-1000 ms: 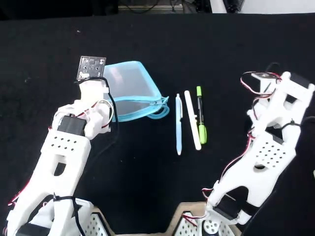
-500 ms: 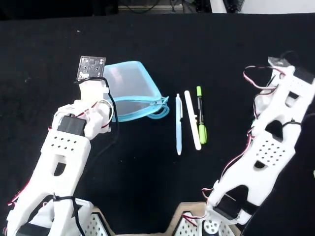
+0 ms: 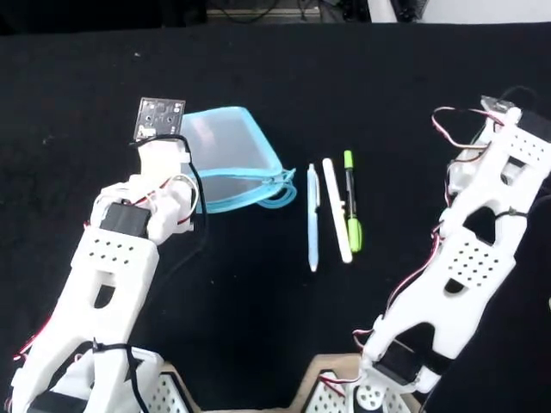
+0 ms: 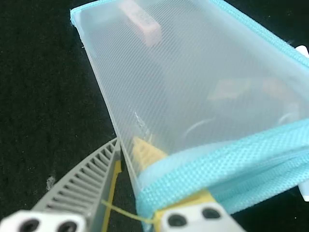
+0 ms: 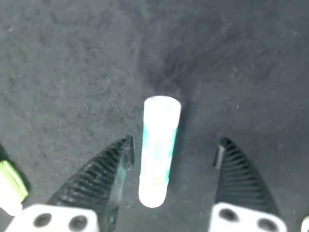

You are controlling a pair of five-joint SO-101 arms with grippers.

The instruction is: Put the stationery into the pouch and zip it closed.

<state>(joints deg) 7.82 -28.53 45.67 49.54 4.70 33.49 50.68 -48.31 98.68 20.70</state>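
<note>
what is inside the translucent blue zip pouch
A small pale rectangular block shows through the translucent blue zip pouch; fainter shapes are too blurred to identify.

Robotics lab bench, black cloth table, 2 white arms with exposed wiring

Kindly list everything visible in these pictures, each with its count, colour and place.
pouch: 1, translucent light blue, on the table.
blue pen: 1, light blue, nearest the pouch.
white pen: 1, white, middle of the row.
green pen: 1, green, farthest from the pouch.
tube: 1, white and teal, lying under the right tool.
table: 1, black.
left tool: 1, grey, shut on the pouch's corner.
right tool: 1, dark, open over the tube.
</note>
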